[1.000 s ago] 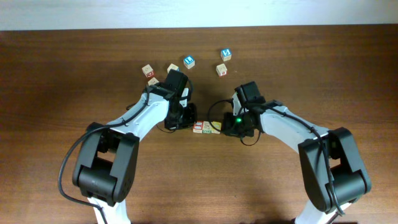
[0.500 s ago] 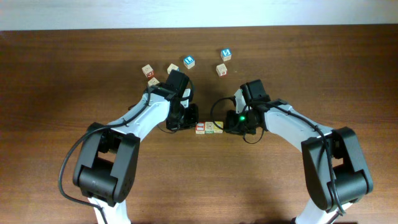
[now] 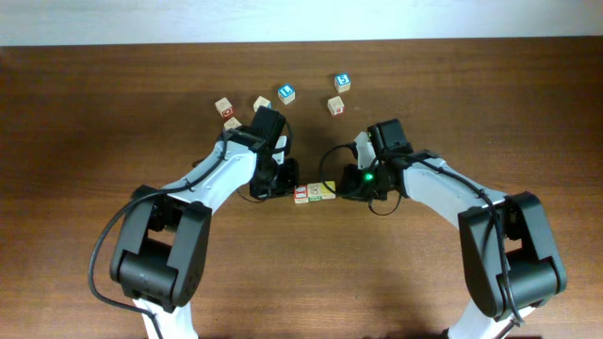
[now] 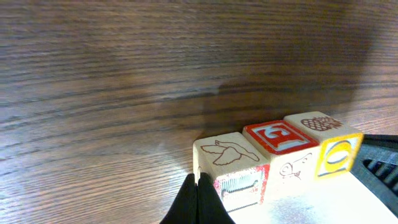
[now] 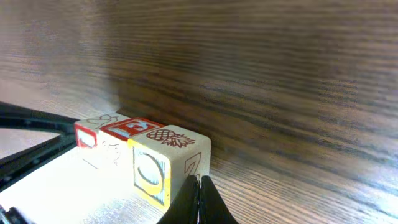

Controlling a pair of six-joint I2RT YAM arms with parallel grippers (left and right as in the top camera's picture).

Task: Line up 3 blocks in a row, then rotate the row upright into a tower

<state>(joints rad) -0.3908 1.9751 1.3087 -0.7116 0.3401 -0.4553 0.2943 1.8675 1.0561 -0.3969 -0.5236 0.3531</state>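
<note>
Jaws shut and empty, both reaching inward and low: left gripper [image 4: 198,199] and right gripper [image 5: 200,199] flank three pale, engraved wooden cubes [image 4: 278,137] in a row.

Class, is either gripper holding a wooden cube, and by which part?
Nothing is gripped. The left gripper and right gripper are both shut, their tips at opposite ends of the row of three pale wooden alphabet cubes.
</note>
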